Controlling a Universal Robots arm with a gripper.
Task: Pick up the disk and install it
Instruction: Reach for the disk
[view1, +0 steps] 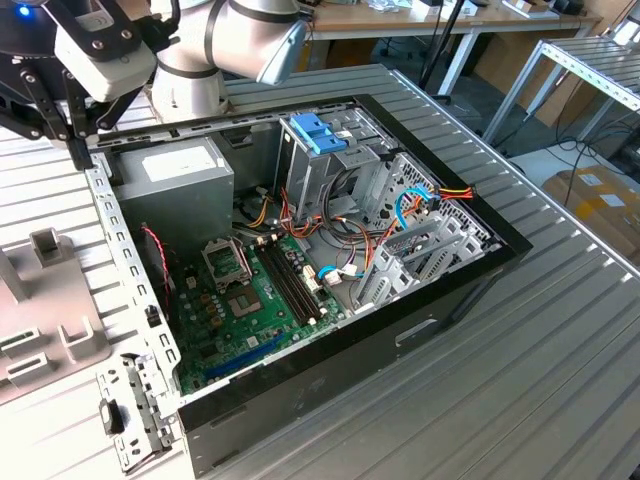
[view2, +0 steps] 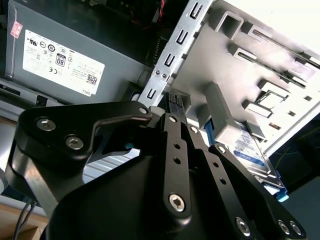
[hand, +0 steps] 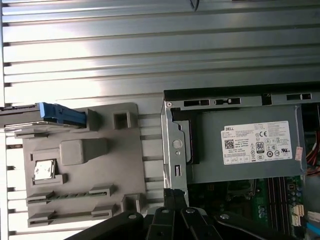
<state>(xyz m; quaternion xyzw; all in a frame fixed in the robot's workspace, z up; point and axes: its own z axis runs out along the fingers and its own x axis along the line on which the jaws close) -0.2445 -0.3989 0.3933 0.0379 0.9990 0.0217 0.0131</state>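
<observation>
The fingers (hand: 173, 197) look closed together and empty, poised over the case wall (hand: 175, 150) by the power supply (hand: 245, 170). The disk (hand: 42, 114) sits outside the case in the fixture's (hand: 100, 170) far slot, well apart from the fingers, its long axis along the bench (hand: 150, 50) slats.

Both wrist views closely face the power supply (view2: 75, 60) (hand: 240, 160).
</observation>
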